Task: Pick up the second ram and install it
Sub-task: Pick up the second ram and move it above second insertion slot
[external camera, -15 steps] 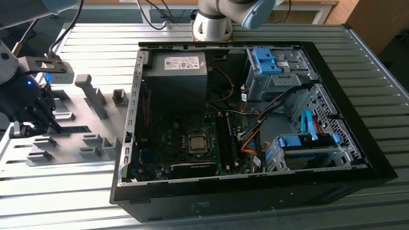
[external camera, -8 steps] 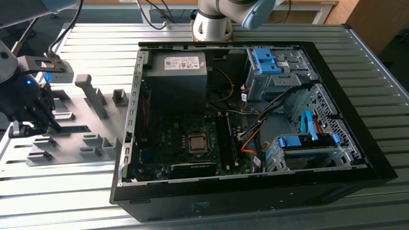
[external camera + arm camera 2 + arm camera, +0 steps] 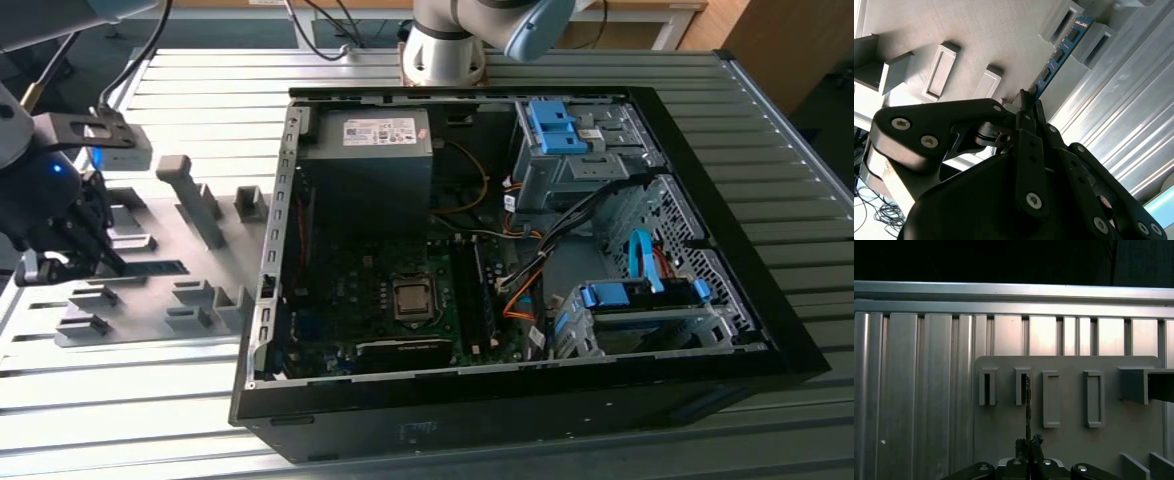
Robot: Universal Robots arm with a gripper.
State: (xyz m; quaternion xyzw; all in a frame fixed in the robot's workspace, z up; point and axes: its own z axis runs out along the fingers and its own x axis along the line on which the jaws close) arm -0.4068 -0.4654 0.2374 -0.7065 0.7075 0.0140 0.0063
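One gripper (image 3: pixel 64 258) hangs over the grey plate (image 3: pixel 200 250) in the exterior view. In the second wrist view its fingers (image 3: pixel 1029 150) pinch the second ram (image 3: pixel 1061 47), held above the grey blocks (image 3: pixel 1099 42). In the first wrist view the second ram stands on edge.

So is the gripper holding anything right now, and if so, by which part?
Yes: the gripper pinches the second ram by its near end, across its flat faces; the far end sticks out free above the grey fixture blocks.

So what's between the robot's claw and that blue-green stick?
Nothing. In the second wrist view the gripper is clamped on the near end of the second ram, and no gap shows between them.
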